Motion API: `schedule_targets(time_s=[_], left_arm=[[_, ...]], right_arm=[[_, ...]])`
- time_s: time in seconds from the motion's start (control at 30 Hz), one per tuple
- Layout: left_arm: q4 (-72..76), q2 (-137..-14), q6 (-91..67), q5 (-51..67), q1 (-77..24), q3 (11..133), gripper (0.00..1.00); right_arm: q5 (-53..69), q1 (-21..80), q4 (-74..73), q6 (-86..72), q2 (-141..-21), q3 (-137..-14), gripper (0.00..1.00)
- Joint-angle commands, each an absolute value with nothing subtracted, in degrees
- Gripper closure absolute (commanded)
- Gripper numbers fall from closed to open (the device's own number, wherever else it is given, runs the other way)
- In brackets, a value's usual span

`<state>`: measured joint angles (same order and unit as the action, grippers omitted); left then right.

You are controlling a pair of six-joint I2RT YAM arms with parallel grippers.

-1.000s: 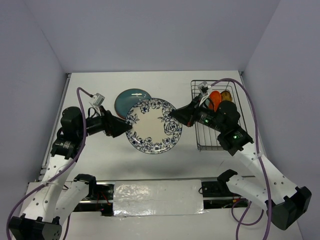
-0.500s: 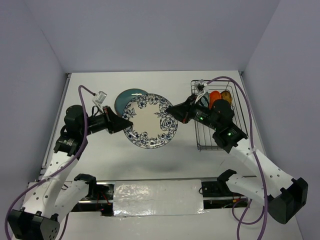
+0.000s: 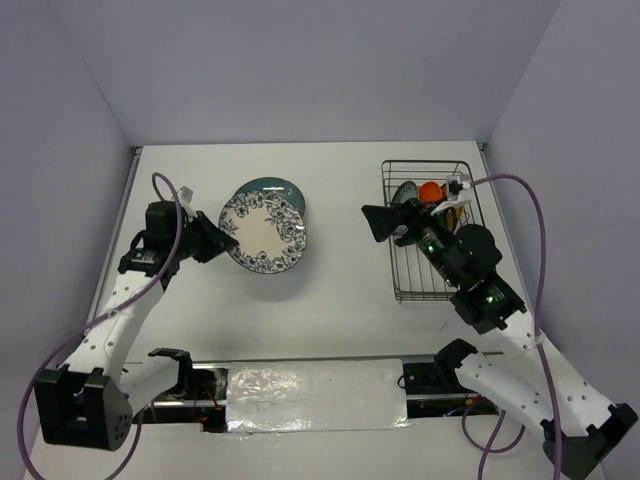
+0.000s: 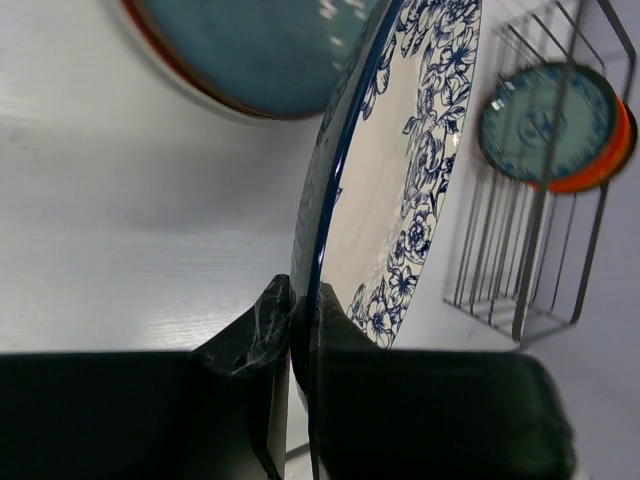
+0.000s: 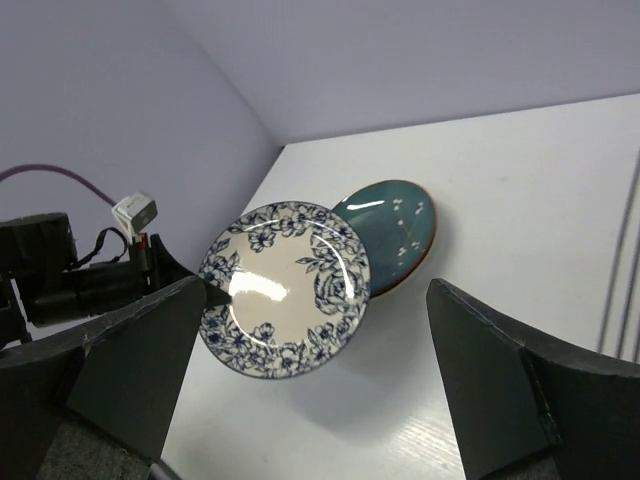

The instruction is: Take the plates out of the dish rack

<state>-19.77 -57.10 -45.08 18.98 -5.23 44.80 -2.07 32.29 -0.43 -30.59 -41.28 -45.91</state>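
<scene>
1. The left gripper (image 3: 222,241) is clenching the rim of the white floral plate (image 3: 263,232) and holding it off the table (image 3: 330,300), well to the left of the dish rack (image 3: 400,288).
2. The plate is hanging tilted in the grip. Its painted face is turning upward and toward the rack, and the pinched edge is the one farthest from the rack.
3. A large teal plate (image 3: 268,184) is lying flat on the table, equally far left of the rack. The floral plate is overlapping its near part, and the pictures do not show whether the two are touching.
4. The right gripper (image 3: 368,222) is standing wide open and empty at the rack's left side, with its fingers pointing away from the rack toward the floral plate.
5. Three small plates, a small teal plate (image 3: 405,191), an orange plate (image 3: 430,190) and an amber plate, are standing on edge in the rack's far end with their faces turned leftward.
6. By the look of it, the coming move is turning on one relation: the teal plate is sitting directly beneath and just beyond the carried plate. The left arm would seem to need only to level the plate and lower it, stacking it on the teal plate.
7. The right arm is much the nearer of the two to the rack, so the upright small plates appear to fall to it.
</scene>
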Motion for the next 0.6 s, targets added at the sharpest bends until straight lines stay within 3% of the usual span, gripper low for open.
schedule_targets(time_s=[0.0, 0.57], left_arm=[[-9.85, -60.37, -52.73, 19.60, -1.24, 51.23, 1.00], [4.48, -89.73, -58.18, 26.27, 1.67, 61.96, 1.00]], right_arm=[[-10.19, 32.08, -4.30, -28.48, -36.83, -44.03, 0.01], [-10.90, 31.90, -12.39, -22.94, -31.03, -43.59, 0.01]])
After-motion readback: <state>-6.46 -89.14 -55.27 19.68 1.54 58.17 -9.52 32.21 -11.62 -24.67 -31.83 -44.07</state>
